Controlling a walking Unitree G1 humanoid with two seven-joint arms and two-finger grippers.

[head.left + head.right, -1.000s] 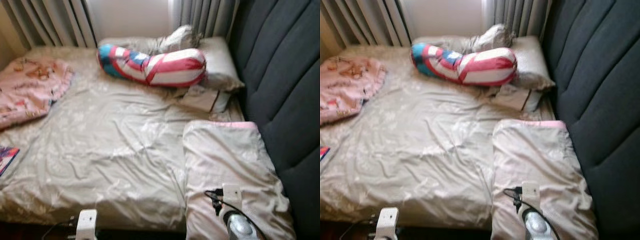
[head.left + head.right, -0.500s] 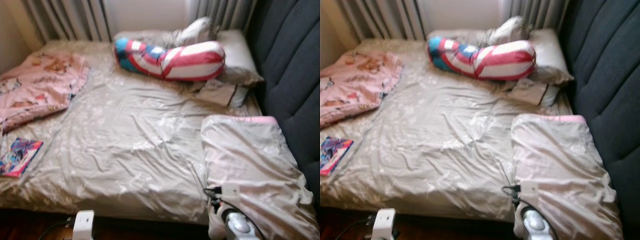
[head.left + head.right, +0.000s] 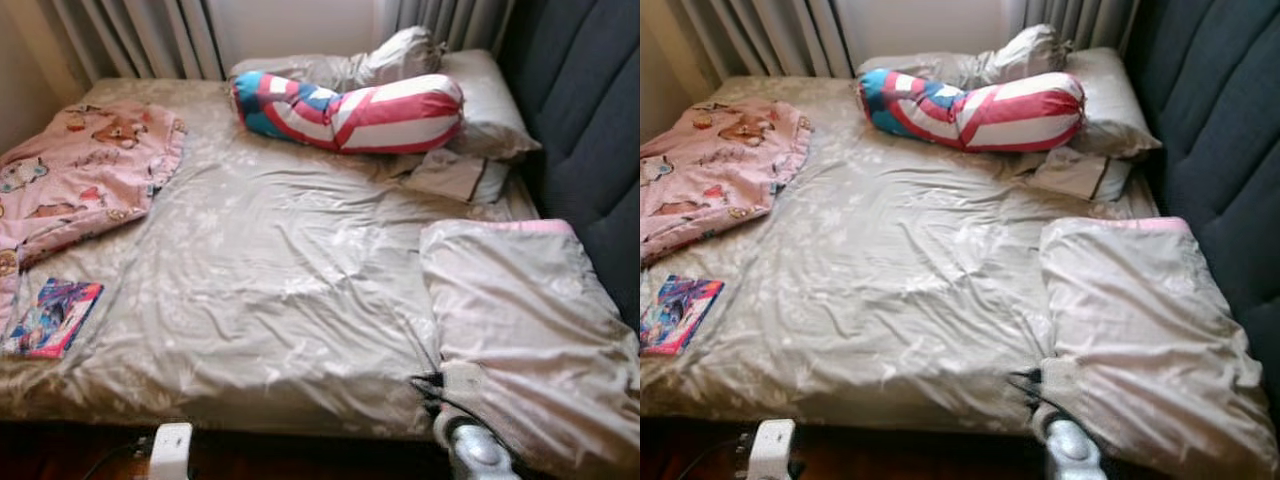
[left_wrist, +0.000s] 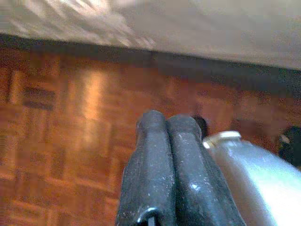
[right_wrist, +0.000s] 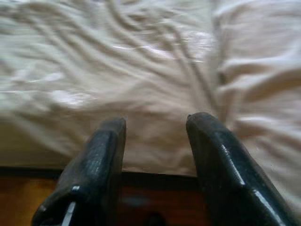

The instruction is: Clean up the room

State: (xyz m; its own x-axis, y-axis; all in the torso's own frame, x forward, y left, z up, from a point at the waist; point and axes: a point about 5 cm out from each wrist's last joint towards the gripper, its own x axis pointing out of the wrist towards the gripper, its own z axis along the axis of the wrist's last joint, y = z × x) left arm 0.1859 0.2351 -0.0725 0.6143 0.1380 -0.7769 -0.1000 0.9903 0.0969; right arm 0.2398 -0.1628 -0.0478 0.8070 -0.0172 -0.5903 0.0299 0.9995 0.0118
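Where the bed (image 3: pixel 280 300) spreads across the head views under a wrinkled beige sheet, a colourful book (image 3: pixel 52 318) is seen lying flat near its left edge, at the near side. Just beyond the book, a pink printed blanket (image 3: pixel 85 175) is spread over the far left corner. Grey curtains (image 3: pixel 140 35) are hung behind the bed. At the far side, a long bolster (image 3: pixel 350 108) striped in red, white and blue is laid across, partly resting on a beige pillow (image 3: pixel 490 105). A small folded cloth (image 3: pixel 455 175) is tucked just beside the pillow, on its near side. A folded pale duvet (image 3: pixel 530 330) with a pink edge is placed on the right part of the bed, against the dark padded headboard (image 3: pixel 590 130).

The left gripper (image 4: pixel 168 162) is held low over the wooden parquet floor (image 4: pixel 70 127), its fingers pressed together. The right gripper (image 5: pixel 155 141) is pointed at the sheet at the bed's near edge, its fingers spread apart with nothing between them.
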